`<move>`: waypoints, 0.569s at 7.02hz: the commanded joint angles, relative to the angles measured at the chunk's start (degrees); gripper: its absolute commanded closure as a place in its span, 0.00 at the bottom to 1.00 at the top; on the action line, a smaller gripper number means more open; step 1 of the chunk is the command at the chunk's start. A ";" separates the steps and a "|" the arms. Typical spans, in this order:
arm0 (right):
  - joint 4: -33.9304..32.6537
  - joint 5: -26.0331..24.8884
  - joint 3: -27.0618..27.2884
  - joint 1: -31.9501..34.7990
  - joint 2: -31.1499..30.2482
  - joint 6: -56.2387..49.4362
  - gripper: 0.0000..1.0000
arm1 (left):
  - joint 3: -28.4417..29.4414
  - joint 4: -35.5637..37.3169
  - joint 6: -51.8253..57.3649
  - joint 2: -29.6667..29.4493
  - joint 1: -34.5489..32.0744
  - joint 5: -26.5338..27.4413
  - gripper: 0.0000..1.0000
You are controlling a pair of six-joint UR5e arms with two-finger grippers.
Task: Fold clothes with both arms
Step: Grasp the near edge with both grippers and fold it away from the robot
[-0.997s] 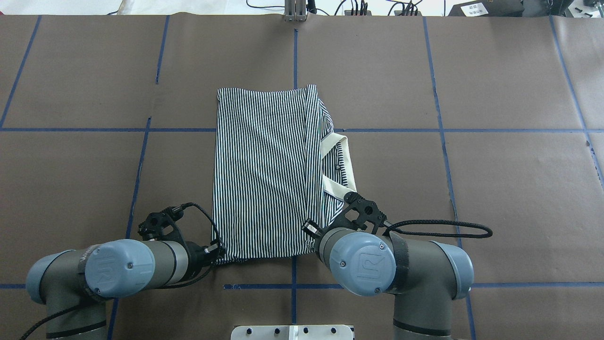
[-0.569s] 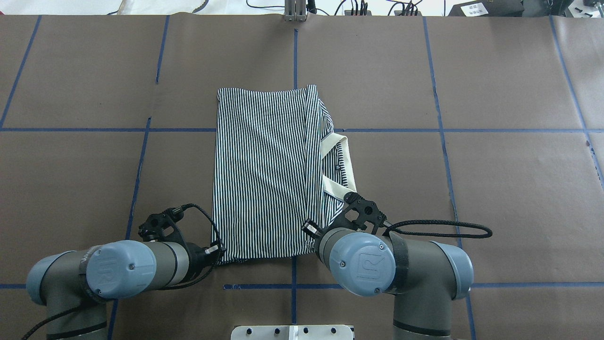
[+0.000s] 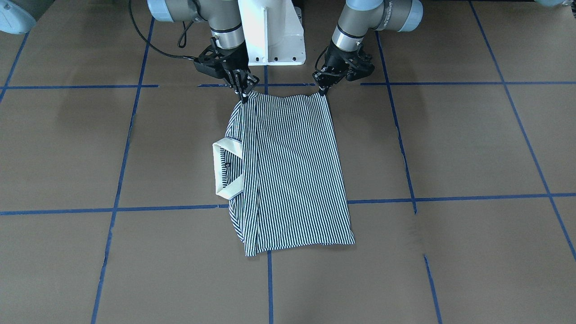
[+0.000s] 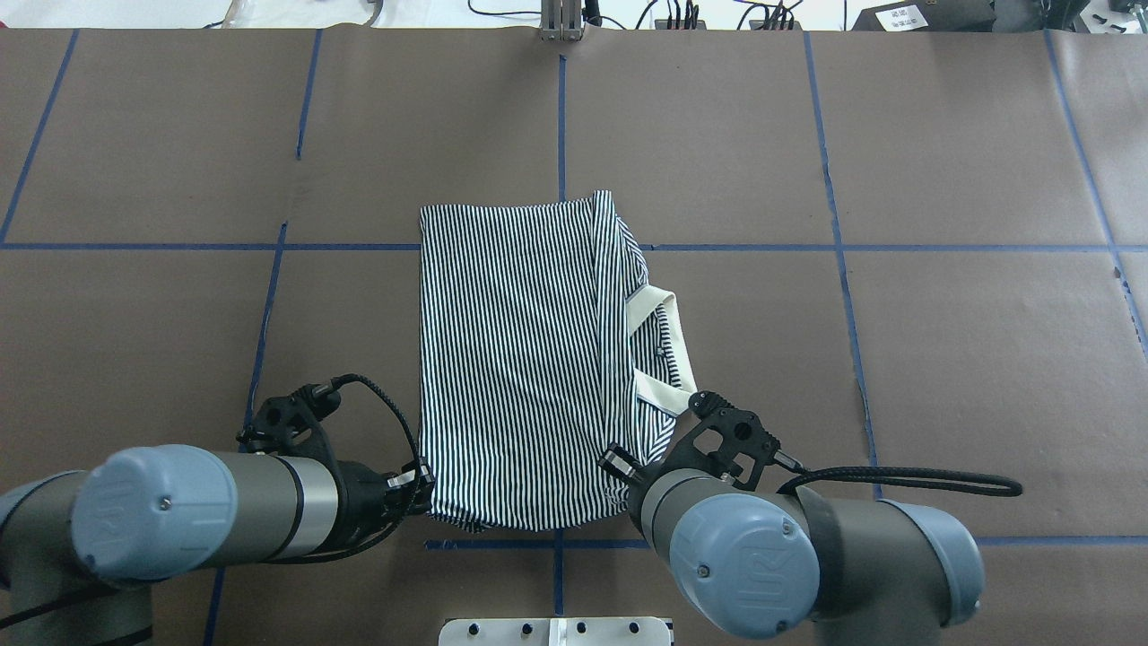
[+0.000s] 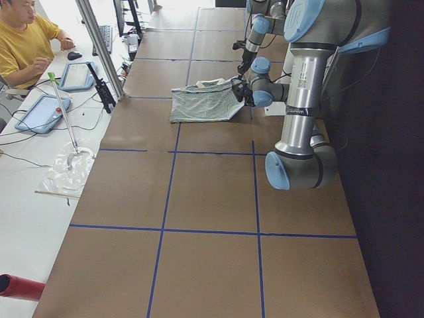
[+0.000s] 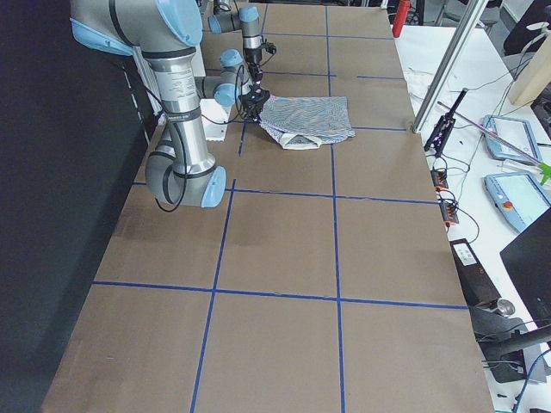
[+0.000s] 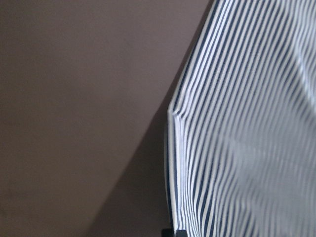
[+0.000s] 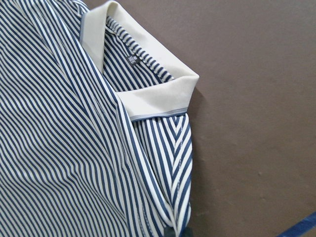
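The striped polo shirt [image 3: 292,171] lies folded lengthwise on the brown table, its cream collar [image 3: 225,168] sticking out at the side. My left gripper [image 3: 321,90] is shut on the near corner of the shirt on its side. My right gripper [image 3: 244,93] is shut on the other near corner, on the collar side. The near edge is raised a little off the table. In the overhead view the shirt [image 4: 520,359] stretches away from both wrists. The left wrist view shows striped cloth [image 7: 247,123] close up. The right wrist view shows the collar [image 8: 148,98].
The white pedestal base [image 3: 270,31] stands just behind the grippers. Blue tape lines [image 3: 450,198] cross the brown table cover. A metal post [image 4: 562,20] stands at the far edge. An operator [image 5: 23,40] sits at a side desk with tablets.
Both arms have drawn back toward the robot's base, each with a shirt corner. The whole shirt has slid toward the robot, and its near edge has lifted.
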 commanded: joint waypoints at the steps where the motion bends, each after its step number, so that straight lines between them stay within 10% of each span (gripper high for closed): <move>1: -4.40 -0.81 -0.04 6.36 4.53 -2.92 1.00 | 3.61 4.47 5.99 -8.54 -10.53 -4.34 1.00; 4: 6.43 9.00 -20.91 22.20 14.66 -10.13 1.00 | 19.72 3.16 17.77 -15.98 -22.88 -8.06 1.00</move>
